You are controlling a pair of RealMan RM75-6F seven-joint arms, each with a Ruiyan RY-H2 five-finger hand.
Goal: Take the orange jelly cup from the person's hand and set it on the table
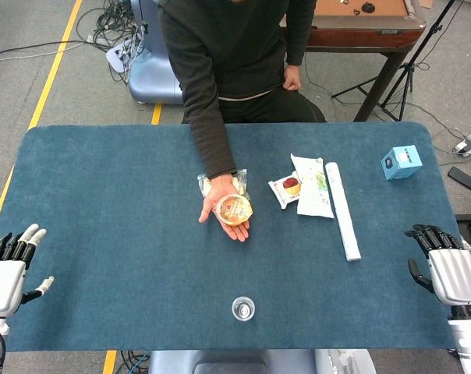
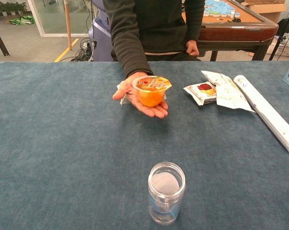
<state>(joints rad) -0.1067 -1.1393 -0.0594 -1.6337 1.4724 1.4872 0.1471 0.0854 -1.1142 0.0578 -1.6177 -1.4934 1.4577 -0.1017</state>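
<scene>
The orange jelly cup (image 1: 235, 209) (image 2: 150, 90) rests upright on the person's open palm (image 1: 222, 206) (image 2: 140, 99), held out over the middle of the blue table. My left hand (image 1: 11, 265) lies at the table's left edge with its fingers apart and nothing in it. My right hand (image 1: 446, 263) lies at the right edge, likewise spread and holding nothing. Both hands are far from the cup and appear only in the head view.
A clear glass jar (image 1: 242, 308) (image 2: 166, 192) stands near the front edge. A snack packet (image 1: 287, 187) (image 2: 202, 91), a white wrapper (image 1: 315, 185) and a white roll (image 1: 341, 210) (image 2: 266, 112) lie right of the cup. A blue box (image 1: 401, 161) sits far right.
</scene>
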